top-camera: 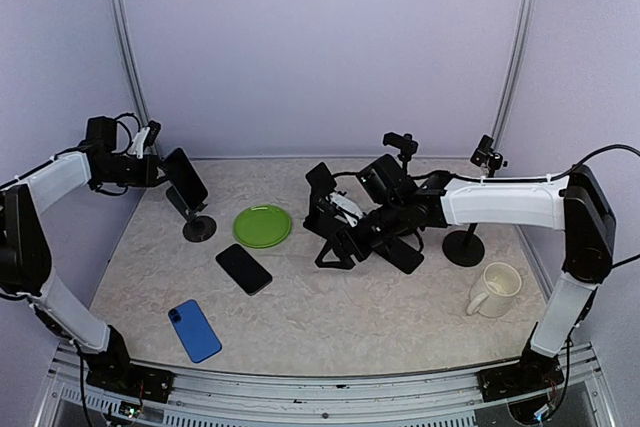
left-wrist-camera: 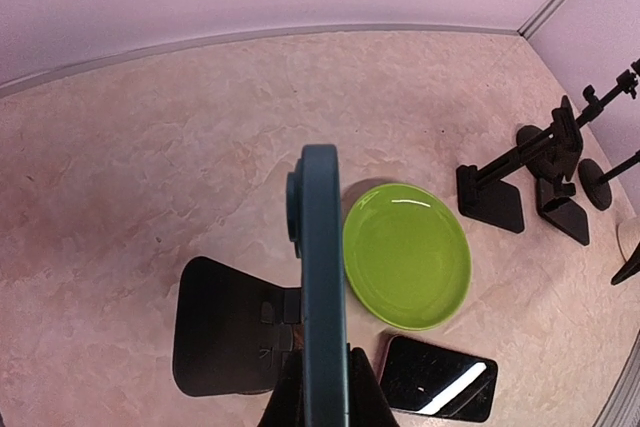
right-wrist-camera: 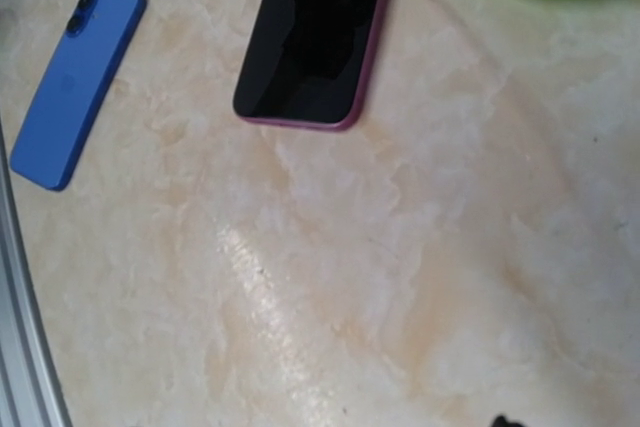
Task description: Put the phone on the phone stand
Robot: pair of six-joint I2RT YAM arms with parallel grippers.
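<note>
pinches the dark phone (top-camera: 186, 179) tight in the left gripper (top-camera: 163, 171), tilted, just above the round-footed phone stand (top-camera: 198, 227). from the left wrist, shows it edge-on: a slim rounded teal rim. the right gripper (top-camera: 345, 227) stands part open beside the black folding stand (top-camera: 330, 255). from the right wrist, shows a glossy blue phone (right-wrist-camera: 75, 87) and black phone (right-wrist-camera: 315, 32) flat on the marbled table (right-wrist-camera: 400, 277).

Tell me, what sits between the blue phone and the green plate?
A black phone lying flat, screen up, sits between the blue phone and the green plate; the top view shows it best.
</note>
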